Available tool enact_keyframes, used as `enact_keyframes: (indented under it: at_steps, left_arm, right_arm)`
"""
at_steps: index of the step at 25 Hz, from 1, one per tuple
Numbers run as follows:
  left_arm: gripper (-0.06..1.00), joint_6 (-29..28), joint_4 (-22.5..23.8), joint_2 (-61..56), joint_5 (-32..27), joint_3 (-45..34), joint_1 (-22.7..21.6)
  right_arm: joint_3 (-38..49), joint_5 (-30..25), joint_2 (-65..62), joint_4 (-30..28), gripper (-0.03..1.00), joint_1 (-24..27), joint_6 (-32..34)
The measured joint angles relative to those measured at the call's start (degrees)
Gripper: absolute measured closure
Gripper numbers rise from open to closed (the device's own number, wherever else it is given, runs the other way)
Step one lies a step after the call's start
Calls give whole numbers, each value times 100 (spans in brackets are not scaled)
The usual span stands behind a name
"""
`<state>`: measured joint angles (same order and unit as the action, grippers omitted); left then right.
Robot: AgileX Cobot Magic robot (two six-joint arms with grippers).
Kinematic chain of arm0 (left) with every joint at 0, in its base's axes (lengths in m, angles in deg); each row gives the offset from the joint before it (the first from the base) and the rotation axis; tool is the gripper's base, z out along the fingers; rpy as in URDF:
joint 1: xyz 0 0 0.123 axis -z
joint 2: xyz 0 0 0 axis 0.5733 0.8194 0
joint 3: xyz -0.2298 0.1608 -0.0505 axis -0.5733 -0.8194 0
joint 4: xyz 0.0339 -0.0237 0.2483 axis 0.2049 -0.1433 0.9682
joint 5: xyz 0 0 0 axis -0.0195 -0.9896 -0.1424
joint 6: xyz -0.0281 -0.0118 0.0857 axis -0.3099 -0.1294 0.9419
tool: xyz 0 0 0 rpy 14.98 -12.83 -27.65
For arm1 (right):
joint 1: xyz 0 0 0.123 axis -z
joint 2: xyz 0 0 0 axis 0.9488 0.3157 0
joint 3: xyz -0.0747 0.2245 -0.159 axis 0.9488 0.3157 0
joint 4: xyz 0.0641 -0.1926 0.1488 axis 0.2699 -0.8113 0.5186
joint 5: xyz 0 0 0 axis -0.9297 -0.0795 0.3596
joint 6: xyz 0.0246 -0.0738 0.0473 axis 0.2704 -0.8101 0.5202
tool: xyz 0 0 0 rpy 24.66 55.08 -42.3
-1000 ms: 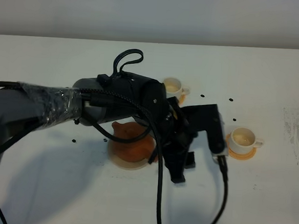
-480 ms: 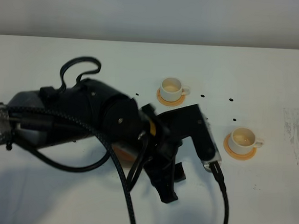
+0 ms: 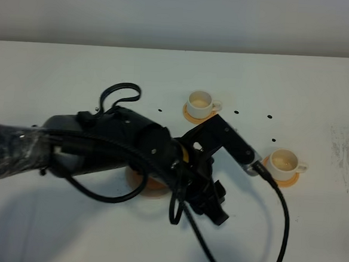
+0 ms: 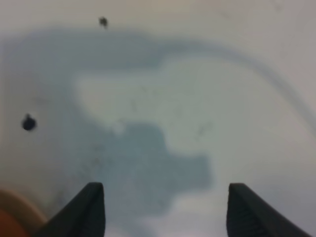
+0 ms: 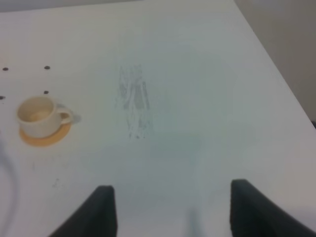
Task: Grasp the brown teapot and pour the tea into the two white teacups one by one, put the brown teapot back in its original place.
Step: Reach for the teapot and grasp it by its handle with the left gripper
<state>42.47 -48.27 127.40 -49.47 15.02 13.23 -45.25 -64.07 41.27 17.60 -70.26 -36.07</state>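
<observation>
In the exterior high view my left arm lies across the brown teapot [image 3: 149,182], so only a reddish-brown sliver shows, with the pale mat's edge [image 3: 153,195] under it. My left gripper [image 3: 216,207] hangs to the right of the teapot. In its wrist view the left gripper [image 4: 165,212] is open and empty over bare table, with a brown and beige edge [image 4: 12,215] in one corner. One white teacup [image 3: 199,101] stands behind on its coaster. The other teacup [image 3: 283,161] [image 5: 37,114] is at the right. My right gripper [image 5: 173,212] is open and empty.
Black cables [image 3: 278,234] trail from the left wrist across the front of the white table [image 3: 321,93]. Small dark dots [image 3: 269,116] mark the tabletop, and a scuffed grey patch [image 5: 132,98] lies right of the right-hand cup. The table's far corner edge [image 5: 276,64] shows in the right wrist view.
My left arm has swung low over the teapot, hiding most of it. Its gripper has shifted a little right and toward the front, staying open and empty. The cups have not moved.
</observation>
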Motion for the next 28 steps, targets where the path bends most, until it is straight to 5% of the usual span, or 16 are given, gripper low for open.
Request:
enact_keyframes:
  at_steps: [13,28]
  left_arm:
    - [41,-1725,1513,248,-480,323,0]
    - [41,-1893,1888,448,-383,333,0]
  right_arm:
    - [0,0,0,0,47,0,0]
    - [0,0,0,0,47,0,0]
